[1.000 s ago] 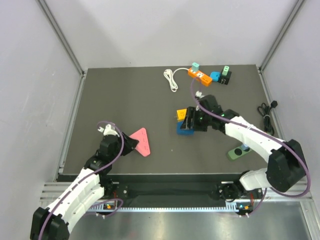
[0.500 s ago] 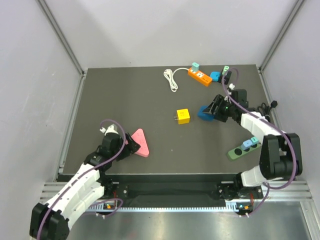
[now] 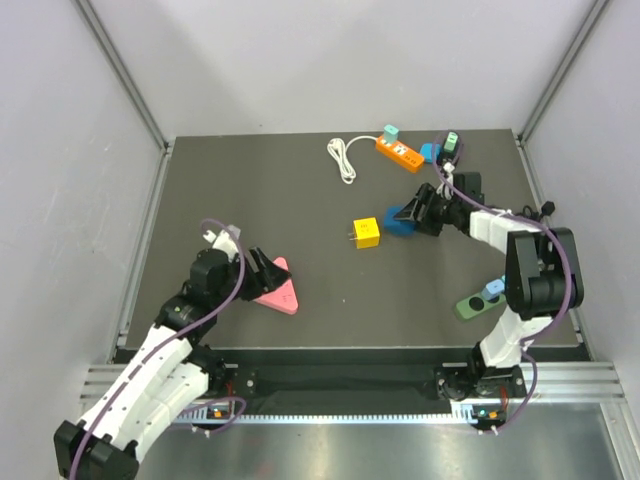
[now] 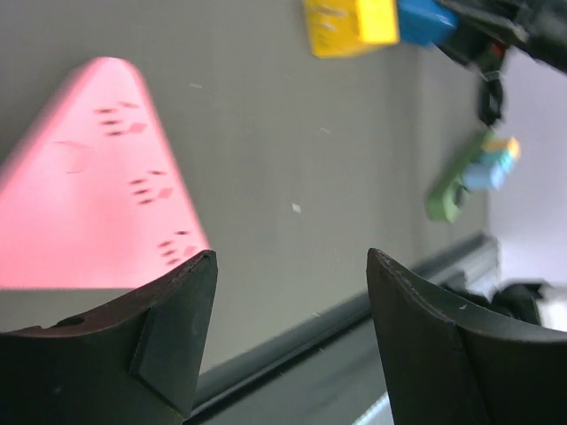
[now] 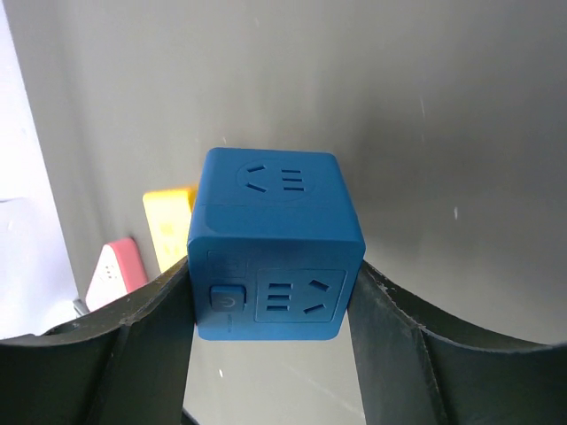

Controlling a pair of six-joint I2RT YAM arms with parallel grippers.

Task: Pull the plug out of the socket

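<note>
Gripping the blue cube socket from both sides, the right gripper has its jaws clenched on the block's lower half, just right of the top view's centre. The socket's face with the switch and slots looks toward the wrist camera. Whether the cube touches the dark mat cannot be told. The yellow plug lies on the mat just left of the socket, apart from it, with its prongs pointing toward the left of the frame.

The left gripper has its jaws spread wide and holding nothing, at the lower left of the top view, above the pink triangular power strip, covering part of it. At the mat's upper edge lie an orange power strip and a coiled white cable. A green strip with a blue plug lies at the lower right.
</note>
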